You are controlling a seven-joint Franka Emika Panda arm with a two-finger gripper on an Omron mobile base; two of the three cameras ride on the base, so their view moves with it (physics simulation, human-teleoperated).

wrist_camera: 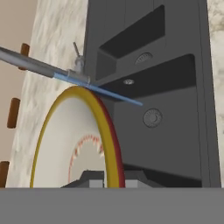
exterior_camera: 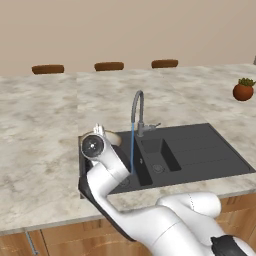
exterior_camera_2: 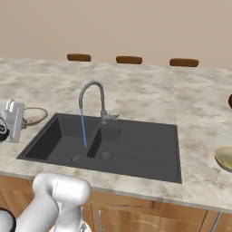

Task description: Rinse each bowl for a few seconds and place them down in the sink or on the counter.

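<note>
My gripper [wrist_camera: 113, 179] is shut on the rim of the shallow bowl [wrist_camera: 65, 140], which has a brown-yellow rim and a whitish inside. In the right base view the gripper [exterior_camera_2: 13, 114] holds this bowl [exterior_camera_2: 35, 116] over the counter [exterior_camera_2: 136, 90] just left of the sink [exterior_camera_2: 136, 149]. The left base view shows the bowl [exterior_camera: 112, 138] partly hidden behind my hand [exterior_camera: 99, 132]. Water runs in a thin blue stream from the tap [exterior_camera_2: 93, 88] into the left basin. A second, olive-tan bowl [exterior_camera_2: 225, 157] sits on the counter to the right of the sink.
A reddish-brown pot with a green plant [exterior_camera: 243, 91] stands on the counter at the far right. Three brown stool tops [exterior_camera: 109, 66] line the counter's far edge. The tap [exterior_camera: 137, 107] arches over the sink [exterior_camera: 200, 150] between the two basins.
</note>
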